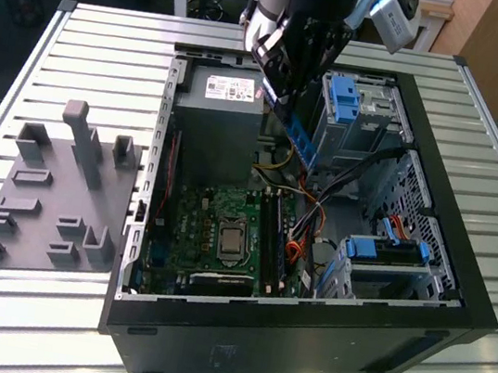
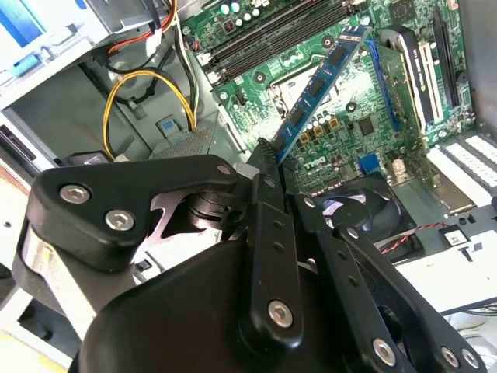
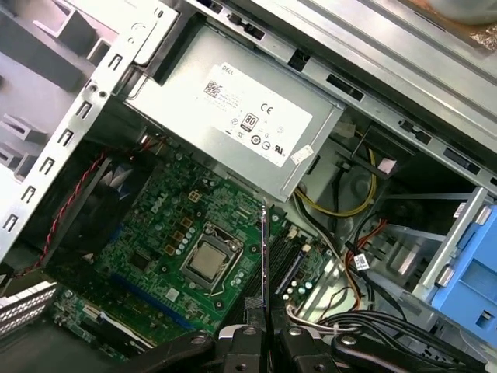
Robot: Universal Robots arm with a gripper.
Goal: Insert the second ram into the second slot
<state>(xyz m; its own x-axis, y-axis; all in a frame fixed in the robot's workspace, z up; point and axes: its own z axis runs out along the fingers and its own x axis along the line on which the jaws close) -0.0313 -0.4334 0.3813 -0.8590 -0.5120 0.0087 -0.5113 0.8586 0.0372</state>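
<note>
Pinches second ram [image 2: 318, 84] in tool [image 2: 268, 159], tilted over mobo [image 1: 211, 223] inside case [image 1: 304, 319]; needs edge parallel w/ slots [image 1: 276, 237], notch matched, even straight push.

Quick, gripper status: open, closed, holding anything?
Gripper: closed on the second ram, which is in the air over the open computer case, not seated in a slot.

Exterior view: case [image 1: 281, 346] sat centre-right on table [image 1: 108, 62]; fixture plate [image 1: 50, 199] at frame left, beside case. Inside case: power supply [image 1: 214, 134] upper left, motherboard [image 1: 210, 228] below it, drive cage [image 1: 362, 119] upper right. Second ram [image 1: 300, 143], clamped in gripper [image 1: 283, 96], hung between supply and cage.
</note>
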